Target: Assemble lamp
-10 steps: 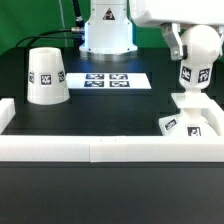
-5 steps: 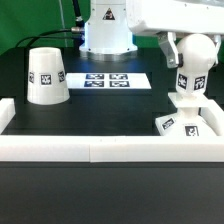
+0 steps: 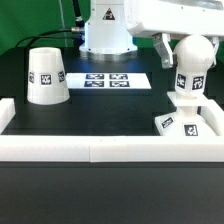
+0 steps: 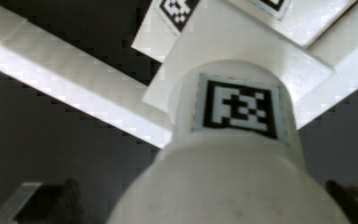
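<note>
Standing on flat white square base block (image 3: 190, 126), white ball-shaped bulb (image 3: 190, 72) may topple if the parted gripper (image 4: 194, 200) snags it.

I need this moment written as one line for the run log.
white ball-shaped bulb: upright on white square base block | jaws: either side of bulb, open | white cone shade: apart, exterior view's left

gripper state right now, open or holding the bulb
gripper: fingers sit either side of the bulb; they are open, not clamping it
</note>
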Controlling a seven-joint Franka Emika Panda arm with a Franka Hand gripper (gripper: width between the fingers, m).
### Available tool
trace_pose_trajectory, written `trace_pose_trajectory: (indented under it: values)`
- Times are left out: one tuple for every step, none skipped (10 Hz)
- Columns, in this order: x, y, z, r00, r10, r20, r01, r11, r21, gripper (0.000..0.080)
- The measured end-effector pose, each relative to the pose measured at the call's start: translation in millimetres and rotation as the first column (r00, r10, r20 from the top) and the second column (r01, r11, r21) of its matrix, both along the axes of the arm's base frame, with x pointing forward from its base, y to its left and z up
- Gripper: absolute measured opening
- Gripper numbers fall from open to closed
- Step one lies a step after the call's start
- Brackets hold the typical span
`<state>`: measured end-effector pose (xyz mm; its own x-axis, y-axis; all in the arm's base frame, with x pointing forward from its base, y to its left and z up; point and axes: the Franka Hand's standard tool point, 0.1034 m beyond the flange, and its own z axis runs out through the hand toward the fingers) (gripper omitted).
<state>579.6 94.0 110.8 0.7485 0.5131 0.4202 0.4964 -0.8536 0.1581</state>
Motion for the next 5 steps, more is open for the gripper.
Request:
trace_pose_trajectory:
  values:
    - [-0.6,-0.5,1.0,1.0,0.0,-0.007,0.0,1.0,-0.001,0.0695]
    - [-1.7,-0.5,2.6,1.0,0.0,-0.019,0.0,1.0,-0.001,0.0695]
    - [-2.6,0.8,5.9,1.0,0.002,-0.029,-0.002,1.0,-0.002,0.0699]
    - [-2.5,3.0,10.3,1.0,0.007,-0.03,-0.007,1.0,-0.002,0.0699]
    - [-2.0,2.5,13.9,0.999,0.007,-0.031,-0.007,1.0,-0.002,0.0699]
